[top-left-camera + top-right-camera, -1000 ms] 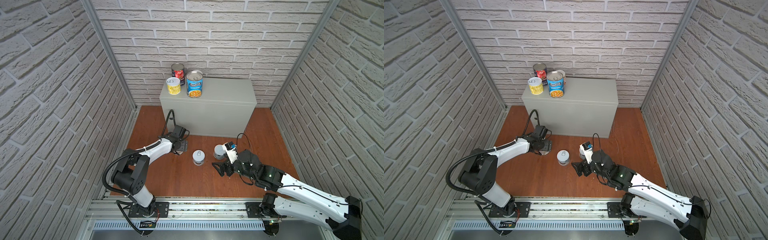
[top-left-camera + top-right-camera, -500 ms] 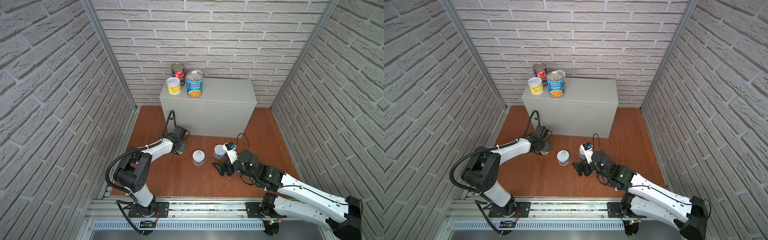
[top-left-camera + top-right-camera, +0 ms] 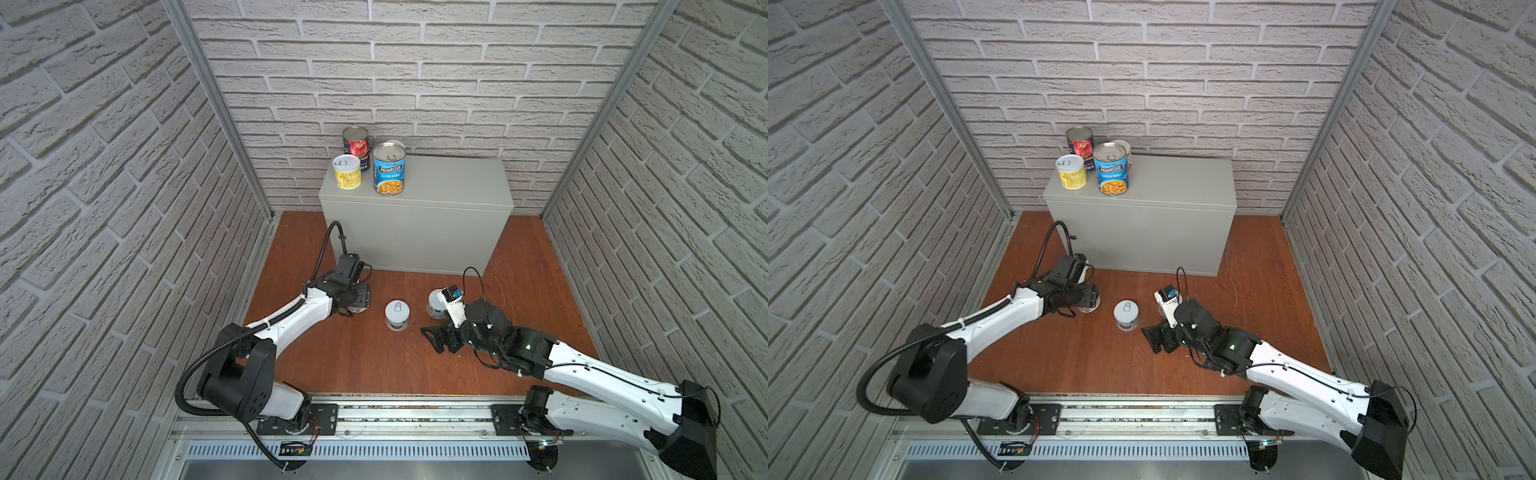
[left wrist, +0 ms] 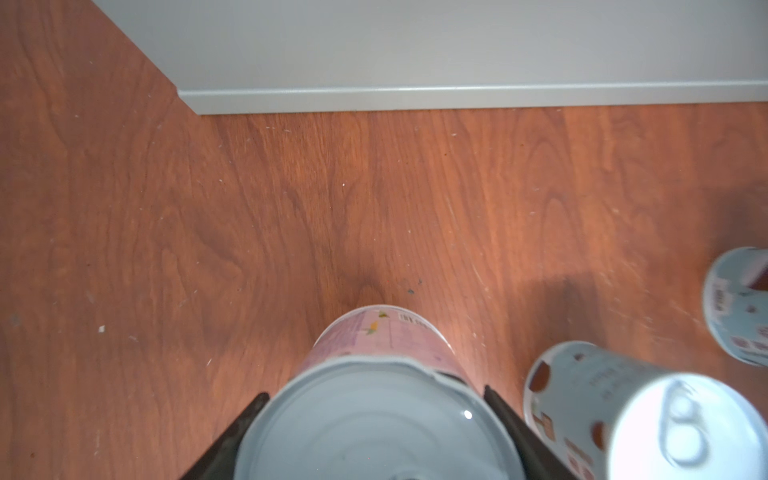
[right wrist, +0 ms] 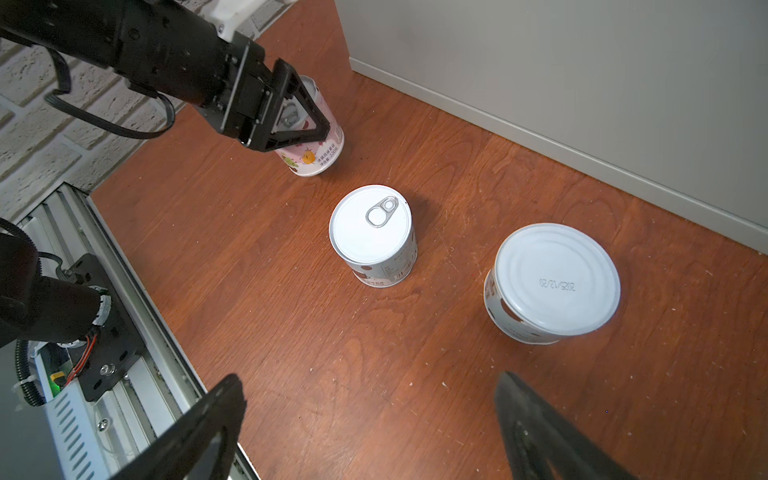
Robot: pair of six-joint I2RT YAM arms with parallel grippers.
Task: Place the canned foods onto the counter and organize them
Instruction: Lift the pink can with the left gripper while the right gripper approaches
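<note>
Plainly, left hand (image 4: 374, 415) clamping pink-labelled can (image 5: 316, 154) on floor (image 5: 270, 316), clear in wrist views only; right hand (image 5: 370, 380) gaping, empty; in a top view, fourth can (image 3: 1127, 153) peeking behind Progresso can (image 3: 1111, 174) on table (image 3: 1177, 178)

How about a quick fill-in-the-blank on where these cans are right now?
The left gripper is closed on a can whose label is ___.
Counting that one, ___ cans are not yet on the counter.
The blue can on the counter reads ___.
The right gripper is ___, holding nothing.
Missing words: pink; three; Progresso; open.
</note>
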